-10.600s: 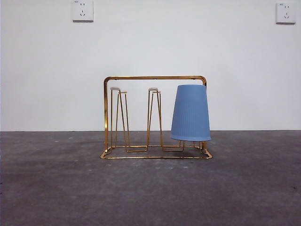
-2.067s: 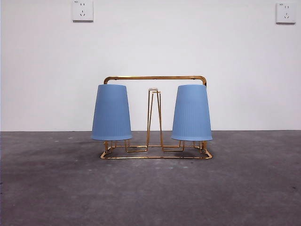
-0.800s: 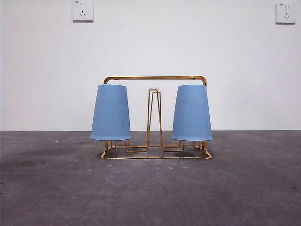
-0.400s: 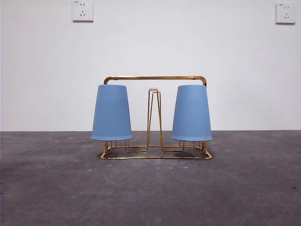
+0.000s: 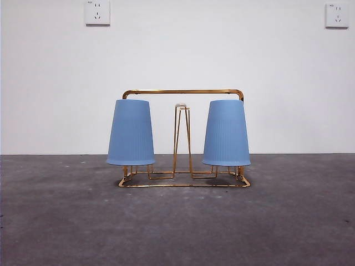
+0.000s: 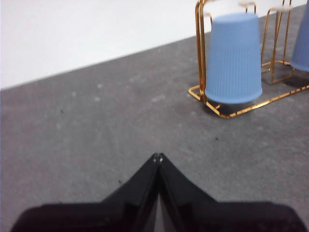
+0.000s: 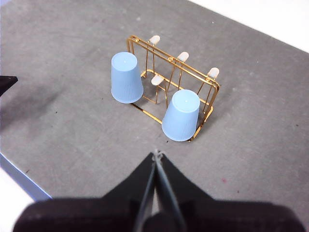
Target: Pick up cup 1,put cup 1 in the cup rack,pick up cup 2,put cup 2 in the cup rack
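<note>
The left gripper [image 6: 158,157] is clenched on nothing, its two black jaws meeting at the tips, and it hangs over bare grey desk [image 6: 96,125]. Ahead of it and off to one side, well apart, stands the cup rack [image 6: 227,108], with an inverted blue cup [image 6: 233,58] on the prongs at the rack end nearest this gripper.

The right gripper [image 7: 157,154] is likewise clenched and empty, jaw tips pressed together, held high above the desk and looking down on the rack. Just beyond its tips sits the other blue cup [image 7: 180,115], upside down at the nearer end of the rack; the first cup stands at the far end. Between and behind them, bare gold prongs with pale tips [image 7: 183,56] rise from the rectangular base.

In the front view neither gripper shows. The rack stands in the middle of the desk, its arched handle [image 5: 183,92] spanning over both cups, each hanging mouth-down just above the base wire, with one bare prong pair upright between them. Two wall sockets [image 5: 97,12] sit high on the white wall behind.
</note>
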